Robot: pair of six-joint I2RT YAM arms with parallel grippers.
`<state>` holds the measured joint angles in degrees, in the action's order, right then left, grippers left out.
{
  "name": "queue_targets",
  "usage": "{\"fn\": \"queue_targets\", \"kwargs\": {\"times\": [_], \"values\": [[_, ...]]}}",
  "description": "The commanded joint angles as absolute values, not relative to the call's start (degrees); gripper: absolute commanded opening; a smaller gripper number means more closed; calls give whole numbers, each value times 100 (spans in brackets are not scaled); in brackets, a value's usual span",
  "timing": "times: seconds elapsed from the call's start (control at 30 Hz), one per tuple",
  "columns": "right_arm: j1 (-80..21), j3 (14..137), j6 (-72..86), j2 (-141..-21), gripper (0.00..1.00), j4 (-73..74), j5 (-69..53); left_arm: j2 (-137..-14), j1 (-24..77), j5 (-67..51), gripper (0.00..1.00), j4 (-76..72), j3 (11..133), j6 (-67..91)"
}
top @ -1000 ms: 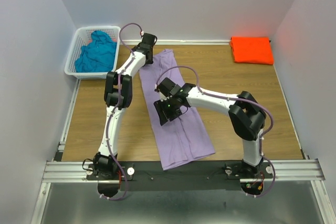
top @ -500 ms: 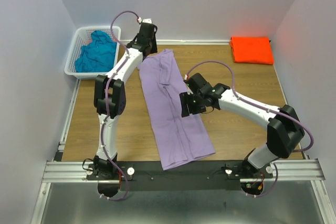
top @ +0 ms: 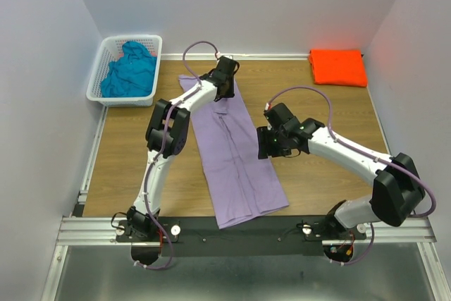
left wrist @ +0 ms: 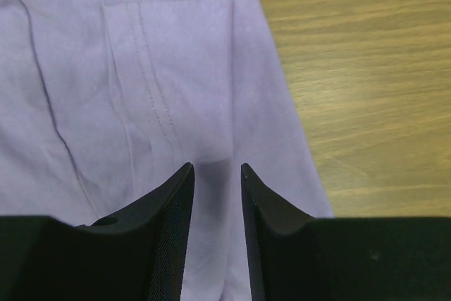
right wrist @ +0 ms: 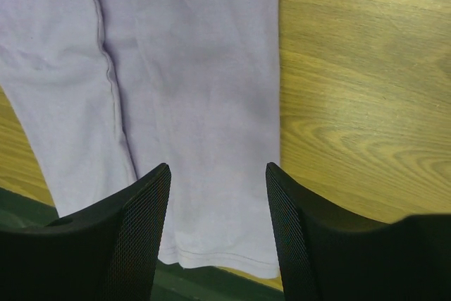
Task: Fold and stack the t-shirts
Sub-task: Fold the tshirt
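Left tool point(left wrist: 215, 168), right tool point(right wrist: 218, 168) newly rightward, spread, above lavender t-shirt point(top: 236, 167), one of three

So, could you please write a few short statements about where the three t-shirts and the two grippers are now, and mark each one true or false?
1. The lavender-purple cotton t-shirt lies as a long folded strip on the wooden table. True.
2. The bright orange t-shirt lies in the white plastic lattice basket. False: it lies folded at the table's far right corner, and the teal-blue t-shirt is the one in the basket.
3. The right gripper is shut on the lavender-purple cotton t-shirt. False: its jaws stand open with nothing between them, above the shirt's right edge.
4. The left gripper is over the far end of the lavender-purple cotton t-shirt, jaws apart. True.
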<state>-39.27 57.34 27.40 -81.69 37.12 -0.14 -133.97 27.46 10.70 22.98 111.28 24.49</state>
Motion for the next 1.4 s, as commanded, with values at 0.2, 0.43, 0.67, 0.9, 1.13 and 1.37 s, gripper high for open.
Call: {"fn": "queue_targets", "kwargs": {"times": [0.2, 0.43, 0.67, 0.9, 1.13, 1.37], "values": [[-3753, 5687, 2707, -8226, 63, 3718, 308, -14308, 2689, 405, 41, 2435, 12014, 2444], [-3612, 5660, 2795, -8472, 63, 3683, 316, -14677, 2777, -281, 44, 1890, 12401, 2285], [-3533, 5441, 2926, -8350, 63, 3700, 53, -14397, 2681, -44, 57, 1556, 12762, 2075], [-3533, 4739, 3313, -7850, 63, 3823, -527, -13091, 2628, 237, 82, 1521, 12219, 2170], [-3717, 4807, 3173, -7436, 57, 4025, -949, -11017, 2803, 992, 82, 1783, 10242, 2812], [-4121, 4772, 3313, -7304, 56, 4192, -756, -8923, 3339, 1872, 78, 2548, 7430, 3611]]}}
